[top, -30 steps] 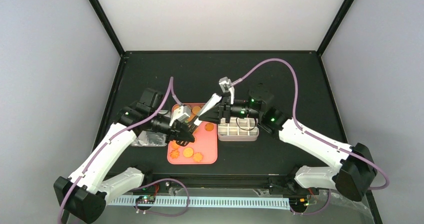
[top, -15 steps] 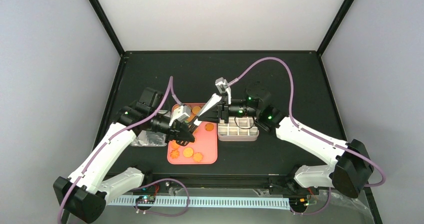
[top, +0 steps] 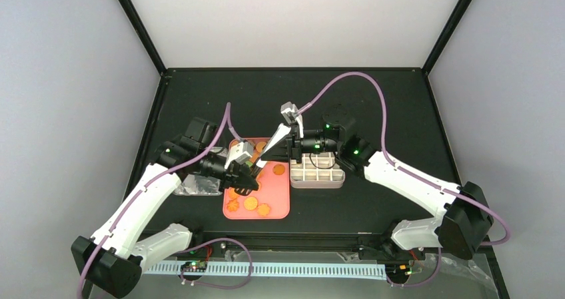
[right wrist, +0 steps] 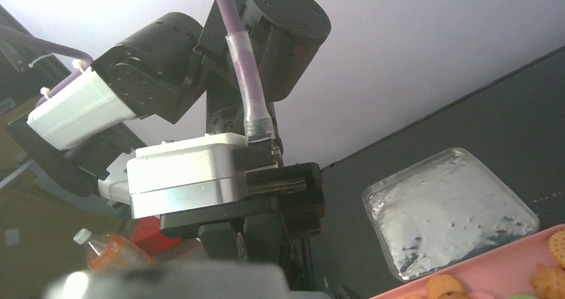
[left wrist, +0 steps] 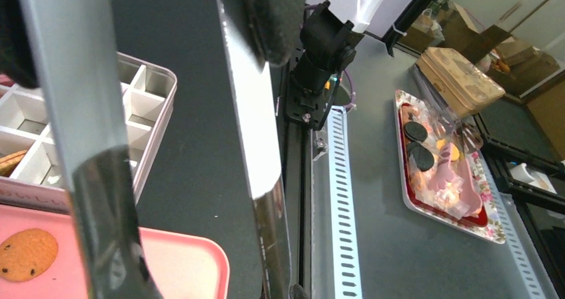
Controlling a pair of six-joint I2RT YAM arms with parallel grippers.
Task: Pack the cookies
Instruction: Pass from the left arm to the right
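**Entry: cookie packing, before the pick**

- tray (top: 276, 194) — pink, taken as the landmark. The cookies (top: 250, 204) are laid loose on it: several golden rounds at its near end, a few at its far end, one by its right edge.
- tin (top: 317, 177) — white and gridded, set just beside the tray's right side. The cells seen in the left wrist view hold nothing visible, save a brown edge in one. That edge may be a cookie, but this cannot be confirmed.
- lid (top: 200, 186) — clear and square, laid just left of the tray.
- left gripper (top: 249, 177) — held low over the tray's left half, with the jaws apart around the arms of a pair of tongs. Whether they are gripped firmly cannot be told, as the tips are cut off in its own view.
- right gripper (top: 265, 158) — reached across from the tin side to above the tray's far half, with the fingers pointed sideways toward the left gripper. Whether it is spread or clamped cannot be told, but the white handle of the tongs is seen at its fingers.

**Step judged in hand:** both grippers handling the tongs, before any pick, with most of the cookies yet to be packed.

**Next move, as judged:**
- The right fingers are to be kept at the tongs by the left gripper.
- The tongs are then to be closed lightly on a cookie, since the cookies are thin and likely brittle.
- The cookie is then to be lifted clear of the tray
- It is then to be carried right of the tray to a free cell
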